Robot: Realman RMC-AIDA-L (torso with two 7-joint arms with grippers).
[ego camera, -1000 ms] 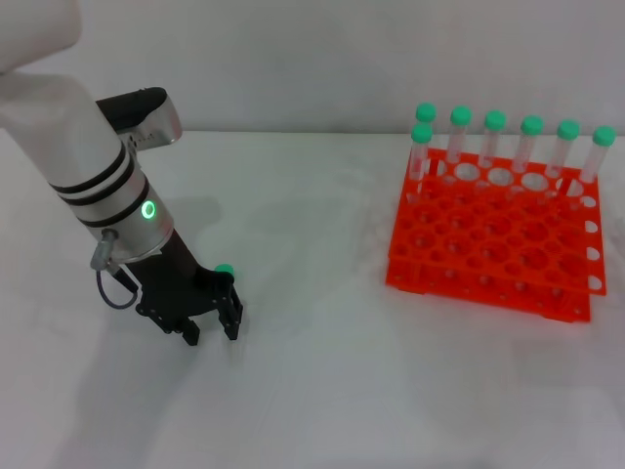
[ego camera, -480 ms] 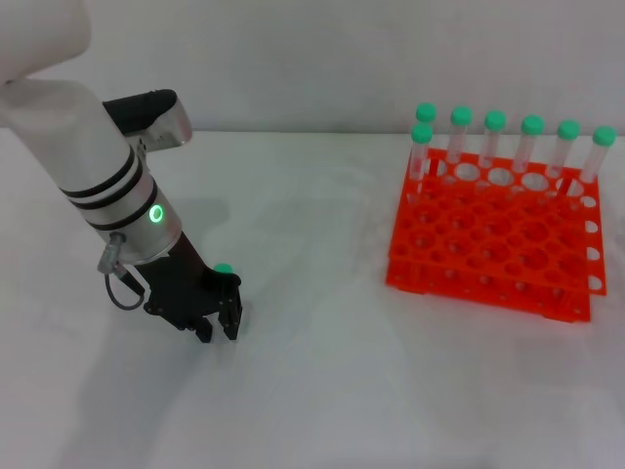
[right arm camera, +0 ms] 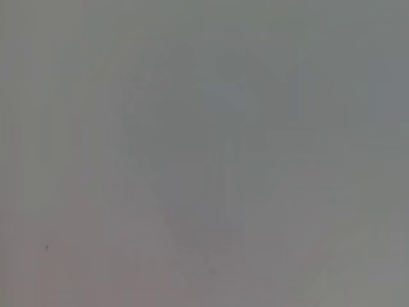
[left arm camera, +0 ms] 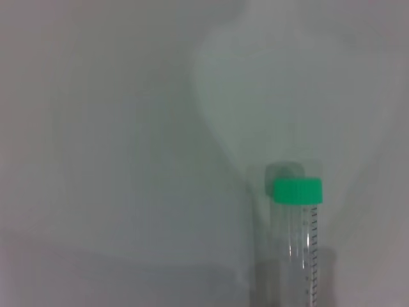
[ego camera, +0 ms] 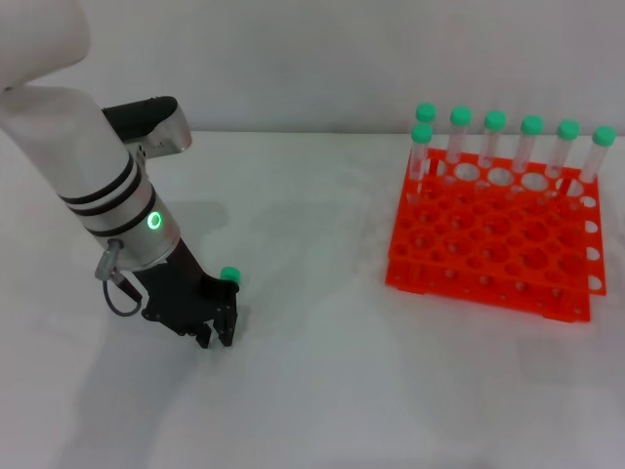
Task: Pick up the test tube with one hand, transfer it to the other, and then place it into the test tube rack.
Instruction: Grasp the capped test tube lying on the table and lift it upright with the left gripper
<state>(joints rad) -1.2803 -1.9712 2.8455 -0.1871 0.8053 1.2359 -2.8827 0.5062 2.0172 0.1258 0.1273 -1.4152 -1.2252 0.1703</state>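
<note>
The test tube lies on the white table; in the head view only its green cap shows, just beyond my left gripper. This black claw gripper points down at the table with its fingers drawn in around the tube's body. The left wrist view shows the clear tube with its green cap lying flat on the table. The orange-red test tube rack stands at the right, far from the gripper. My right gripper is out of view; its wrist view shows only a blank grey surface.
Several green-capped tubes stand upright in the rack's back row. White table stretches between the gripper and the rack. A pale wall runs behind the table.
The left gripper's fingers have drawn together over the tube, and the arm has shifted slightly. The green cap moved a little to the right.
</note>
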